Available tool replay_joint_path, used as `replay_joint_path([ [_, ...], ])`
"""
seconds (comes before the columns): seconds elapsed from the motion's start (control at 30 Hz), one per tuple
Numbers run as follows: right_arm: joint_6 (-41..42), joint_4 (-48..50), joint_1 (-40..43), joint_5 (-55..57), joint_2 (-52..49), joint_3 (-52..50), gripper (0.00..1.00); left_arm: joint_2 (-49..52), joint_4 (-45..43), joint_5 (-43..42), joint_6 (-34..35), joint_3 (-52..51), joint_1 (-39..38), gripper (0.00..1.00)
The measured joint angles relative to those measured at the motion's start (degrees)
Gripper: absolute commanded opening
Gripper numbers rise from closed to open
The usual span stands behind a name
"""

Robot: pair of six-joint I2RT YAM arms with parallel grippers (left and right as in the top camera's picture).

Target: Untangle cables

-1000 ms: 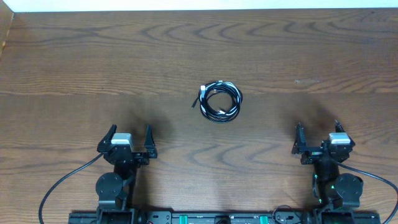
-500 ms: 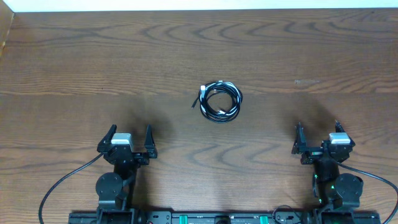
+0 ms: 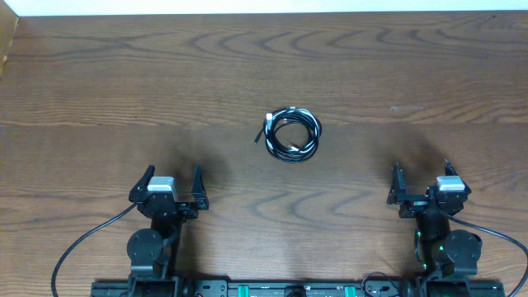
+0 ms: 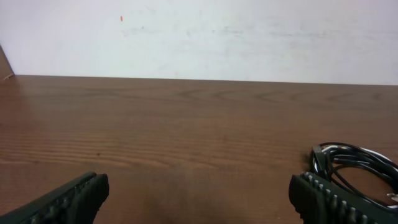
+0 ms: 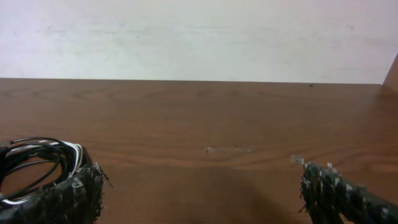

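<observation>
Lying in a small round bundle near the middle of the table point(image 3: 124, 74), the cables point(image 3: 292, 134) are seen from above. Black cords are wound in loops, and a white cord is mixed in with them. One short black end is poked out at the left side of the bundle.

The left gripper point(image 3: 172, 175) is held low near the front edge, on the left side. Its jaws are spread wide, and nothing is held between them. The right gripper point(image 3: 421, 169) is held near the front edge on the right side. Its jaws are spread wide too, and nothing is gripped. Both grippers are set well apart from the bundle, which is placed between them and farther back.

From the left wrist camera, two dark fingers point(image 4: 68, 199) are seen at the bottom corners, with bare wood between them. The bundle is seen at the far right, just behind the finger on that side. From the right wrist camera, the bundle is seen at the far left, partly hidden by the finger on that side. A pale wall point(image 4: 249, 37) is seen behind the table. A thick black lead point(image 3: 82, 239) is run out from each arm's gripper end
</observation>
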State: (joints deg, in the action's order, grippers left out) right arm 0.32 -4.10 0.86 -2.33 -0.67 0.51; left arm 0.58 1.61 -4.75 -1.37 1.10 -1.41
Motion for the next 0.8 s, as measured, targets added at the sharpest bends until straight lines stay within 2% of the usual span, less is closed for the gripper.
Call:
replay_joint_path([
  [0.33,0.0,0.0,0.0,0.0,0.0,0.0,0.99,0.0,-0.8,-1.7,0.7,0.0,0.0,0.98],
  [0.53,0.0,0.0,0.0,0.0,0.0,0.0,0.99,0.0,-3.0,-17.9,8.8,0.0,0.0,0.98],
  [0.73,0.0,0.0,0.0,0.0,0.0,0.0,0.99,0.0,-19.3,-29.4,16.7,-0.1,0.0,0.98],
  [0.8,0.0,0.0,0.0,0.0,0.0,0.0,0.99,0.1,-21.0,-30.9,18.6,1.6,0.0,0.98],
])
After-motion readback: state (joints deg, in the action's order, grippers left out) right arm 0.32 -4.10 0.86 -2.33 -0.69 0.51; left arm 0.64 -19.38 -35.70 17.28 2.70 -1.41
